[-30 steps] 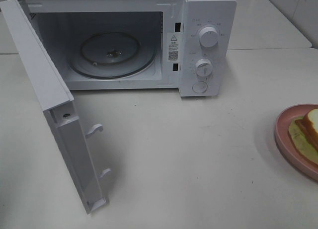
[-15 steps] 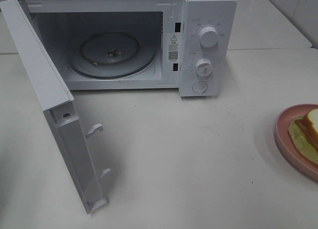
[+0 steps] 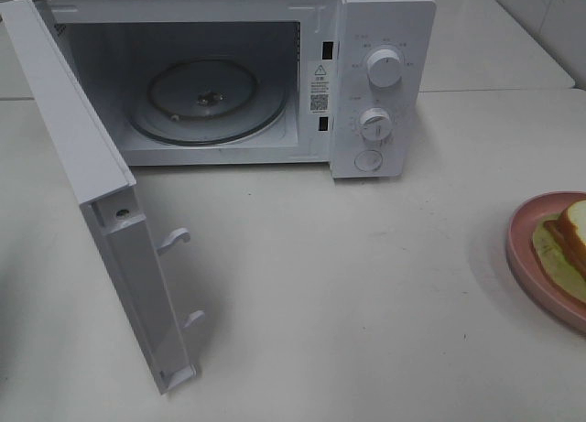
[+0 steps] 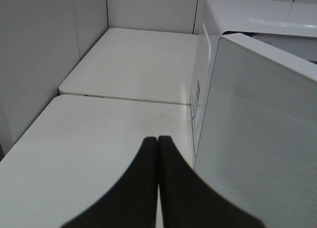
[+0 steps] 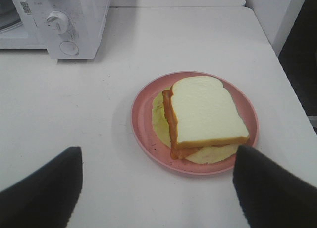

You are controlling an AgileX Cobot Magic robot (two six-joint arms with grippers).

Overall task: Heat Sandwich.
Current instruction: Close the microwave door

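Progress: the microwave oven [image 3: 229, 79] is shown with its door [image 3: 110, 221] swung fully open, and the glass turntable [image 3: 206, 100] inside is bare. The opening step is therefore judged complete. The sandwich [image 5: 203, 116] is not yet loaded; it lies on the pink plate [image 5: 143, 124], which rests on the table [image 3: 348, 294] well to the right of the oven. Loading the sandwich into the cavity, closing the door and setting the control knobs [image 3: 385, 67] are judged to remain.

View comparison, taken left to right:

1. Left wrist view. The left gripper [image 4: 158, 141] is seen with its fingers pressed together and nothing between them, just outside the open door's outer face. The oven cavity is not shown here.

2. Exterior high view. The cavity, turntable, door latch hooks [image 3: 174, 239] and both knobs are shown. Neither gripper is visible. Only the left part of the plate and sandwich appears, cut off at the frame edge.

3. Right wrist view. The whole sandwich is shown: a white bread slice over reddish filling and a pale yellow-green layer. The right gripper [image 5: 158, 188] is seen with its fingers spread wide, empty, short of the plate on the side away from the oven.
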